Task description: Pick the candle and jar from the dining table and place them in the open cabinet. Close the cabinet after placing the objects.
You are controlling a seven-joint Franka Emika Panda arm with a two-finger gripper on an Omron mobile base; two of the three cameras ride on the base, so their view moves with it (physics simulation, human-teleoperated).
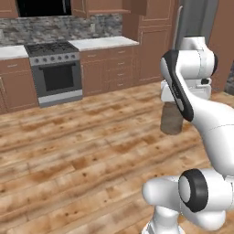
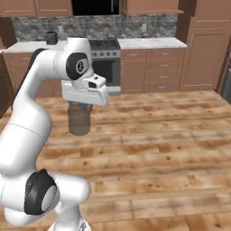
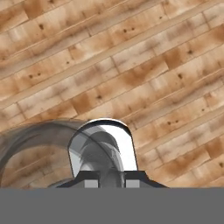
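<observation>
Glossy white arm (image 2: 27, 122), thick rounded links, each joint capped by a dark grey-black ring. Above the gripper (image 2: 80, 108) sits a flat white boxy hand block with a small dark slot on its side; smooth shells, no markings.

A home kitchen — rendered, not photographed. A steel range (image 1: 55, 71) with gas burners and a dark oven window stands against the back wall between brown wooden drawers (image 1: 119, 68) with short horizontal handles. White countertops (image 1: 104, 43) run along them under a grey mottled stone backsplash (image 1: 68, 26). Tall brown cupboards (image 2: 205, 49) close off the corner. Underfoot, a warm knotty plank floor (image 2: 167, 140) — wide boards, household style.
</observation>
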